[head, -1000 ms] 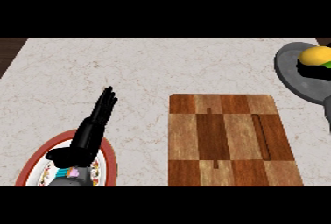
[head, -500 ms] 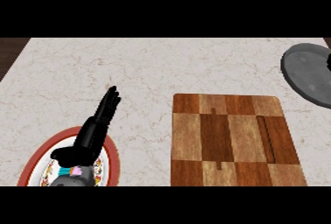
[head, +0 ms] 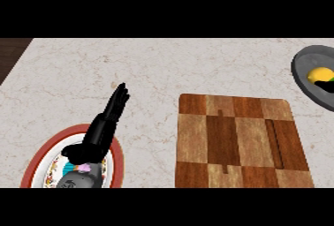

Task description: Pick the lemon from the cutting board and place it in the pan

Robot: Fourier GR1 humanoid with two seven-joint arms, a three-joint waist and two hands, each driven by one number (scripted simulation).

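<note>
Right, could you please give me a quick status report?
Left hand open, resting over the plate. Right hand barely in view at the pan. Lemon in pan. Cutting board bare.

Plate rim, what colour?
Red rim on the plate, with a white inside and some multicoloured pattern partly hidden under the left hand. Head view.

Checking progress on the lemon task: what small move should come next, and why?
Probably let go and lift the right hand clear of the pan. The lemon already lies inside the pan, the cutting board is bare, and only dark fingers show beside the lemon at the view's right edge. The left hand rests open above the plate.
</note>
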